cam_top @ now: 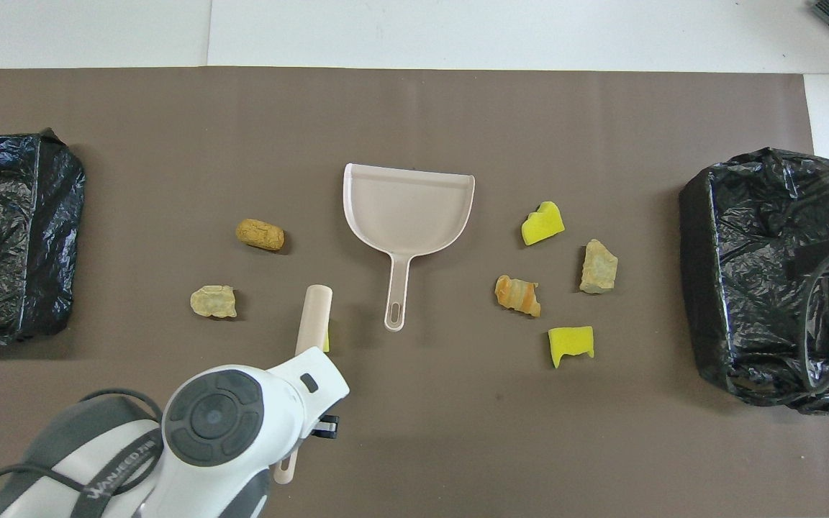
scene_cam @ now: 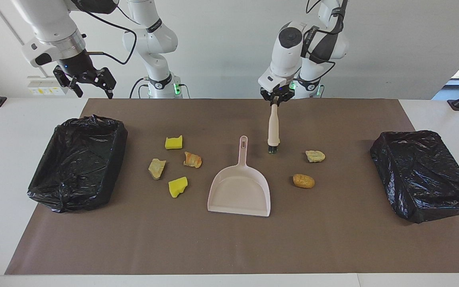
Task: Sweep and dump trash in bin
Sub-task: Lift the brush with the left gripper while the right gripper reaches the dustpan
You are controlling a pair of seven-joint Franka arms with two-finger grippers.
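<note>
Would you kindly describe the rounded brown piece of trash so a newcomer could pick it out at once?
Start at the pale pink dustpan mid-table and look toward the left arm's end. Two tan pieces lie there; the rounded brown lump is the one farther from the robots. It is a smooth golden-brown oval, while its neighbour, the pale flaky piece, is lighter and ragged.
</note>
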